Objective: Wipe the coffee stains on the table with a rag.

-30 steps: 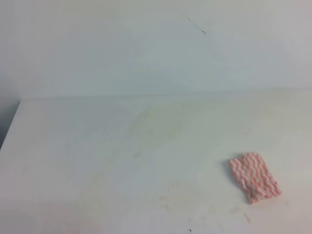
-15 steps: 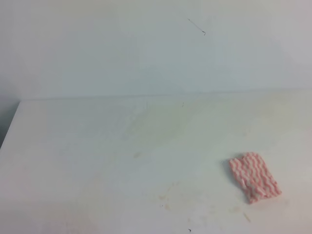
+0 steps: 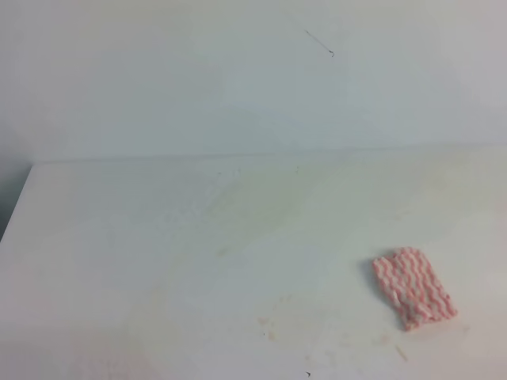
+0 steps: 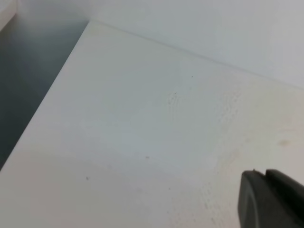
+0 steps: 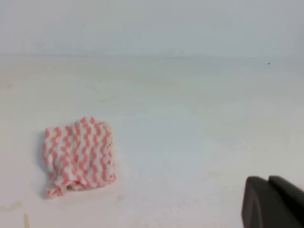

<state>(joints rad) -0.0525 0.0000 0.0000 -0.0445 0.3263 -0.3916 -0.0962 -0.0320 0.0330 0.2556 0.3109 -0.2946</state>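
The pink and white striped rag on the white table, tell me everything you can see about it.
The small folded cloth rag with pink-red and white wavy zigzag stripes looks soft and slightly rumpled, with uneven edges and one drooping corner. It lies flat on the broad white tabletop, toward its front right, turned at a slant. Nothing but the table touches it; no gripper holds it.

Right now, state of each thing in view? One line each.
rag: folded, lying flat on the table, nothing gripping it.
coffee stains: faint tan splotches, not wiped, apart from the rag.
table: yellowish smears across it.
left gripper: only a dark edge shows.
right gripper: same, clear of the rag.
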